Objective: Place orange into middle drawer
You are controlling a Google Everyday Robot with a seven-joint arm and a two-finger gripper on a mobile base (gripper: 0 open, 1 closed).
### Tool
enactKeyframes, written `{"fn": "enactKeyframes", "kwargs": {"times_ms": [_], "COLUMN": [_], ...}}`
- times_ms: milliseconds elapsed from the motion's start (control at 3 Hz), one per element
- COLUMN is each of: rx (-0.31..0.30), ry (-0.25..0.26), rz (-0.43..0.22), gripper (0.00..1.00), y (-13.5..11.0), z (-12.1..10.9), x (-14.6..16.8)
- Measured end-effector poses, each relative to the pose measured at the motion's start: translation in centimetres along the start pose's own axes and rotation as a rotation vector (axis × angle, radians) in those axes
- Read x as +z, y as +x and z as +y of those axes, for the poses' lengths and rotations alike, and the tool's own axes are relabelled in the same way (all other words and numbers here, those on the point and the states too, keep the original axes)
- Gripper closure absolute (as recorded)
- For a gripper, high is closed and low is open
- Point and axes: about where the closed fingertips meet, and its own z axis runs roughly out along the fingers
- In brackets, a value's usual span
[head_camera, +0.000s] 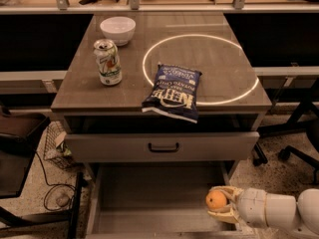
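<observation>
Camera view: orange held over the open drawer, release step next.

The pincer (214, 203), at about 5 o'clock in the frame, is clamped on the orange (216, 199), one finger above it and one below, over the right front corner of the middle drawer (149, 198). I cannot tell whether the fruit touches the floor. I judge the placing step nearly done: the next move calls for lowering slightly, then parting the fingers so it does not roll. On the worktop (199, 59), the blue chip bag (173, 91) seems to read "Kettle"; the writing on the can (108, 62) at 10 o'clock is unreadable.
</observation>
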Motion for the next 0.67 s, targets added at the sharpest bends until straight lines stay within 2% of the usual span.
{"fn": "enactKeyframes", "kwargs": {"times_ms": [333, 667], "rx": [0.002, 0.03], "ry": [-0.03, -0.075], "rz": [0.005, 0.061], "gripper": [1.0, 1.0], "y": [0.4, 2.7], "z": [-0.1, 0.3], "x": [4.5, 12.1]}}
